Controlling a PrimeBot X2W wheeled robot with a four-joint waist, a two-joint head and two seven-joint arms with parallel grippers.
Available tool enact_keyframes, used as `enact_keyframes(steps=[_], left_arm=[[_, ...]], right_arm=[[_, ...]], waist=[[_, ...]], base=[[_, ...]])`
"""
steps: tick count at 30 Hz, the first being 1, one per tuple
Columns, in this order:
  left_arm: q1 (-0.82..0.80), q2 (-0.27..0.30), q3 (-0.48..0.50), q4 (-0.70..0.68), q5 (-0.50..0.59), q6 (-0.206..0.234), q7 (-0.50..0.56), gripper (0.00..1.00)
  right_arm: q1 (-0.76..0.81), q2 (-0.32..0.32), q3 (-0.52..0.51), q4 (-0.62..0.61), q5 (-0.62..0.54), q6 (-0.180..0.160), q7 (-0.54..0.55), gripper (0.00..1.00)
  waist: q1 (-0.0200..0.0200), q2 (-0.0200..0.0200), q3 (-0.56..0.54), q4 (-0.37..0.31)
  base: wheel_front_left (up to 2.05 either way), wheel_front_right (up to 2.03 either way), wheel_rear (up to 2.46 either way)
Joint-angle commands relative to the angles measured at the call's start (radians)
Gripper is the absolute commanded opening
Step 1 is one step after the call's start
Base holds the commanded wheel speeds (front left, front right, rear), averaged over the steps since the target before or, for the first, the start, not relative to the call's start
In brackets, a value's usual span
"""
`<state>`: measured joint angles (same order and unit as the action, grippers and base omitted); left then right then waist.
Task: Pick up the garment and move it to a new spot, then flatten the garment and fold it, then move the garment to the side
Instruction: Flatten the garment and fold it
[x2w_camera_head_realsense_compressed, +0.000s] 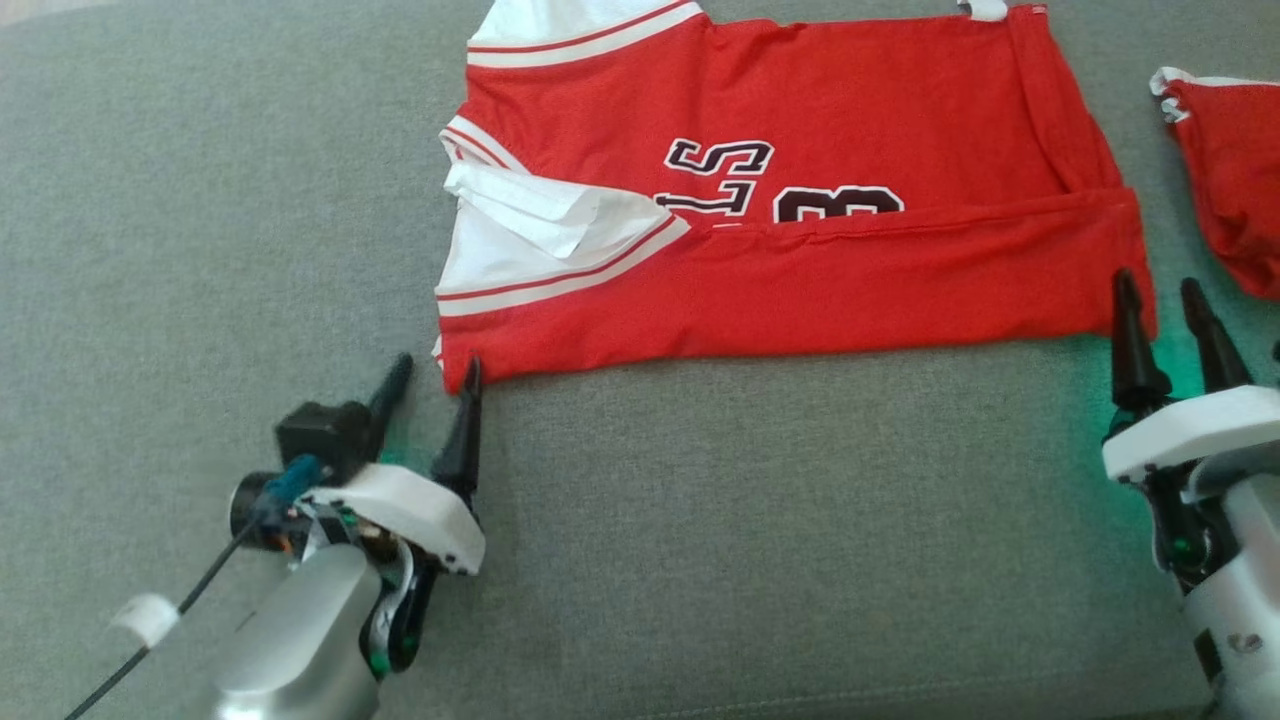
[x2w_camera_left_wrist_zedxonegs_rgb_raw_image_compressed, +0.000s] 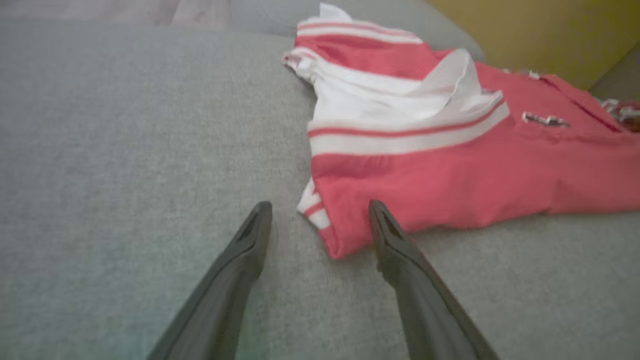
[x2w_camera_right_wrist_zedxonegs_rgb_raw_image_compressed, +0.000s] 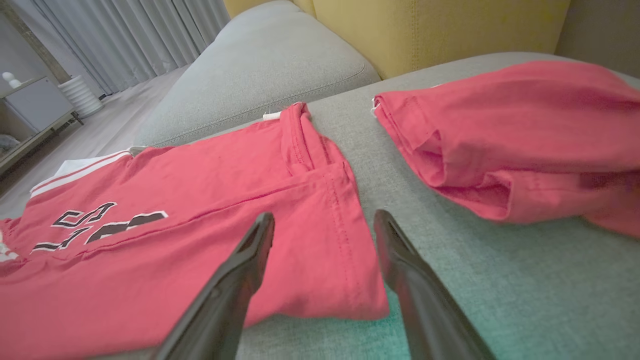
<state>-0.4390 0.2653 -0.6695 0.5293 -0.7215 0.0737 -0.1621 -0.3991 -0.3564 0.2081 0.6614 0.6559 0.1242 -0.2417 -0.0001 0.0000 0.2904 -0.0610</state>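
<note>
- The red jersey (x2w_camera_head_realsense_compressed: 850, 130) lies spread on the grey sofa cushion (x2w_camera_head_realsense_compressed: 200, 250), with its near long edge doubled over toward the middle. The folding step looks to be in hand, with one lengthwise fold laid.
- The left gripper (x2w_camera_head_realsense_compressed: 435, 375) stands with fingers spread at the jersey's near striped corner and holds nothing. Its inner finger is at the cloth's edge, but I cannot tell whether it touches.
- The right gripper (x2w_camera_head_realsense_compressed: 1158, 300) is also spread and empty, straddling the near hem corner.
- Next move, as I judge it: a second fold. That calls for both grippers to pinch fresh corners together and carry the cloth evenly so the first fold does not slip open.
- A second red garment (x2w_camera_head_realsense_compressed: 1235, 170) lies just beside the hem, so crowding is a risk.
- The flap covers part of the black lettering, and the head view cuts off the jersey's far edge and the second garment's right side.
</note>
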Motion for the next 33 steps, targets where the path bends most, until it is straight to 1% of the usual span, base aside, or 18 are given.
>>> enact_keyframes(steps=[1,2,3,4,5,10,14,17,18,19,20,22,25,29,33], left_arm=[[-0.028,0.023,0.018,-0.013,0.005,0.006,0.005,1.00],[-0.032,0.029,0.005,-0.004,0.016,0.009,0.020,1.00],[-0.034,0.031,-0.004,0.006,0.021,0.012,0.038,0.52],[-0.036,0.032,-0.016,0.014,0.024,0.008,0.058,0.21],[-0.038,0.033,-0.025,0.018,0.027,0.005,0.073,0.00],[-0.044,0.037,-0.046,0.022,0.030,-0.002,0.110,0.00],[-0.048,0.044,-0.050,0.010,0.030,-0.009,0.113,0.00],[-0.052,0.052,-0.052,0.001,0.029,-0.015,0.113,0.00],[-0.054,0.055,-0.052,-0.002,0.030,-0.015,0.114,0.00],[-0.054,0.058,-0.052,-0.006,0.029,-0.016,0.115,0.00],[-0.053,0.061,-0.052,-0.010,0.028,-0.016,0.117,0.00],[-0.046,0.067,-0.056,-0.021,0.029,-0.013,0.121,0.00],[-0.018,0.076,-0.056,-0.057,0.020,-0.003,0.128,0.00],[0.036,0.109,-0.059,-0.135,0.021,0.024,0.135,0.00],[0.108,0.147,-0.072,-0.238,0.020,0.055,0.165,0.00]], right_arm=[[-0.006,-0.019,0.019,-0.016,0.008,0.007,-0.002,1.00],[-0.007,-0.021,0.028,-0.011,0.014,0.007,0.009,1.00],[-0.009,-0.023,0.038,-0.007,0.022,0.007,0.022,1.00],[-0.011,-0.026,0.048,-0.005,0.030,0.007,0.035,1.00],[-0.013,-0.030,0.056,-0.001,0.037,0.007,0.046,1.00],[-0.028,-0.057,0.076,0.023,0.058,0.007,0.080,1.00],[-0.050,-0.080,0.068,0.077,0.036,0.007,0.084,1.00],[-0.064,-0.077,0.088,0.122,0.029,0.007,0.138,1.00],[-0.067,-0.076,0.100,0.129,0.035,0.007,0.161,0.72],[-0.071,-0.075,0.109,0.133,0.045,0.007,0.182,0.25],[-0.072,-0.075,0.117,0.134,0.058,0.007,0.200,0.00],[-0.073,-0.084,0.139,0.129,0.084,0.007,0.237,0.00],[-0.071,-0.116,0.162,0.116,0.110,0.007,0.261,0.00],[-0.043,-0.159,0.199,0.095,0.118,0.007,0.269,0.00],[0.026,-0.201,0.225,0.059,0.144,0.007,0.263,0.00]], waist=[[0.0001,0.0000,-0.001,-0.003],[0.0001,0.0000,-0.002,-0.005],[0.0001,0.0000,-0.003,-0.007],[0.0001,0.0000,-0.003,-0.008],[0.0001,0.0000,-0.003,-0.009],[0.0001,0.0000,-0.004,-0.003],[0.0001,0.0000,-0.005,0.009],[0.0001,0.0000,-0.008,0.018],[0.0001,0.0000,-0.009,0.021],[0.0001,0.0000,-0.011,0.023],[0.0001,0.0000,-0.013,0.025],[0.0001,0.0000,-0.022,0.031],[0.0001,0.0000,-0.041,0.041],[0.0001,0.0000,-0.070,0.059],[0.0001,0.0000,-0.107,0.085]], base=[[0.00,0.00,0.00],[0.00,0.00,0.00],[0.00,0.00,0.00],[0.00,0.00,0.00],[0.00,0.00,0.00],[0.00,0.00,0.00],[0.00,0.00,0.00],[0.00,0.00,0.00],[0.00,0.00,0.00],[0.00,0.00,0.00],[0.00,0.00,0.00],[0.00,0.00,0.00],[0.00,0.00,0.00],[0.00,0.00,0.00],[0.00,0.00,0.00]])
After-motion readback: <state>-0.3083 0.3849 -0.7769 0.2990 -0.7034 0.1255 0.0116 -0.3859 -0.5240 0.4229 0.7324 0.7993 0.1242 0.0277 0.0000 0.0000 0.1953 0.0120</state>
